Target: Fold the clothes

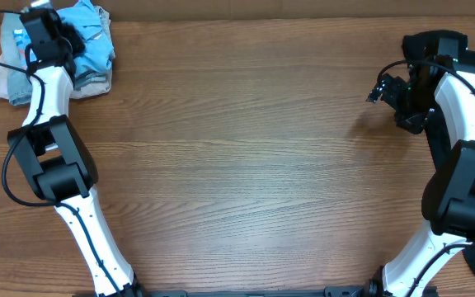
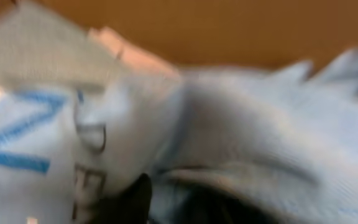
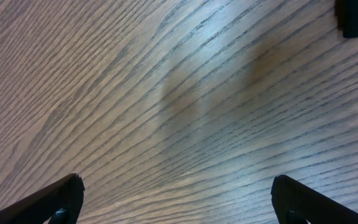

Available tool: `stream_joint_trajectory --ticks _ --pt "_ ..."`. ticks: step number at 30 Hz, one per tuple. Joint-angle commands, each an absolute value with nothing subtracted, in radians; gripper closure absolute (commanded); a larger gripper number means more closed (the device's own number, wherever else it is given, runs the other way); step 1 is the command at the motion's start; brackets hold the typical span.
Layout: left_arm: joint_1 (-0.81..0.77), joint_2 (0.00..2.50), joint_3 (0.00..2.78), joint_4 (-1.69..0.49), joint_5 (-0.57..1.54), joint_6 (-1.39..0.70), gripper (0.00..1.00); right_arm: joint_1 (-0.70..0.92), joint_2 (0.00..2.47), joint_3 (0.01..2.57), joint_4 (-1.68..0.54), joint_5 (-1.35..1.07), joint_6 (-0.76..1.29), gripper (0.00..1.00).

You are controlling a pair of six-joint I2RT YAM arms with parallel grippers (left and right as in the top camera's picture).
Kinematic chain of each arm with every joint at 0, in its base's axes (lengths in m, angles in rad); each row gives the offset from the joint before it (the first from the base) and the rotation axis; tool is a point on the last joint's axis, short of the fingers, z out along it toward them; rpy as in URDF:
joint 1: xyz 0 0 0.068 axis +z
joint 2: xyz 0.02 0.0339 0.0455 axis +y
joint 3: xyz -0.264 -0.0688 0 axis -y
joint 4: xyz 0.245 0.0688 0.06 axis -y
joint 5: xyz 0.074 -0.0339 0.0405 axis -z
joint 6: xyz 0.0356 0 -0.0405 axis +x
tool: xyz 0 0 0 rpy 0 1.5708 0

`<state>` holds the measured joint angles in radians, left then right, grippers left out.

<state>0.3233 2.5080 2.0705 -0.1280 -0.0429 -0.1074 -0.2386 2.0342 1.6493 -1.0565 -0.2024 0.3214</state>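
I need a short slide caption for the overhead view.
Left pincer on the crumpled blue shirt; right pincer open above the table.

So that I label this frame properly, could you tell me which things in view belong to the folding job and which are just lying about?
Belong to the job:
light blue T-shirt, bunched at the far-left corner
pale cloth beneath it, probably
black shirt at the far-right edge

Just lying about:
nothing loose, only the wooden table

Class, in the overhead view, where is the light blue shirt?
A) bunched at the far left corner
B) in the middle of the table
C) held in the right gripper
A: the light blue shirt lies crumpled at the far left corner of the table, under the left gripper.
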Motion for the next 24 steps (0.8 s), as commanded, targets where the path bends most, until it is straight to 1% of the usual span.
stream_joint_trajectory --ticks 1,3,5,8,10,14,16,18,19,22,24 --pt "0.351 2.580 2.082 -0.178 -0.134 -0.068 0.65 -0.235 2.005 1.669 -1.052 -0.203 0.329 0.00" --pt "0.371 2.575 2.084 -0.192 -0.166 -0.095 0.65 -0.235 2.005 1.669 -1.052 -0.203 0.329 0.00" --pt "0.391 2.550 2.101 -0.205 -0.139 -0.121 0.62 -0.235 2.005 1.669 -1.052 -0.203 0.329 0.00" --pt "0.414 2.503 2.144 -0.210 -0.105 -0.132 0.52 -0.235 2.005 1.669 -1.052 -0.203 0.329 0.00" --pt "0.426 2.473 2.181 -0.213 -0.106 -0.132 0.49 -0.235 2.005 1.669 -1.052 -0.203 0.329 0.00" --pt "0.445 2.436 2.244 -0.250 -0.115 -0.131 0.37 -0.235 2.005 1.669 -1.052 -0.203 0.329 0.00" --pt "0.454 2.432 2.259 -0.281 -0.115 -0.133 0.34 -0.235 2.005 1.669 -1.052 -0.203 0.329 0.00" --pt "0.464 2.432 2.262 -0.324 -0.115 -0.138 0.28 -0.235 2.005 1.669 -1.052 -0.203 0.329 0.00" --pt "0.467 2.432 2.262 -0.346 -0.115 -0.138 0.20 -0.235 2.005 1.669 -1.052 -0.203 0.329 0.00" --pt "0.472 2.432 2.262 -0.384 -0.115 -0.138 0.18 -0.235 2.005 1.669 -1.052 -0.203 0.329 0.00" --pt "0.472 2.428 2.263 -0.385 -0.110 -0.138 0.13 -0.235 2.005 1.669 -1.052 -0.203 0.329 0.00"
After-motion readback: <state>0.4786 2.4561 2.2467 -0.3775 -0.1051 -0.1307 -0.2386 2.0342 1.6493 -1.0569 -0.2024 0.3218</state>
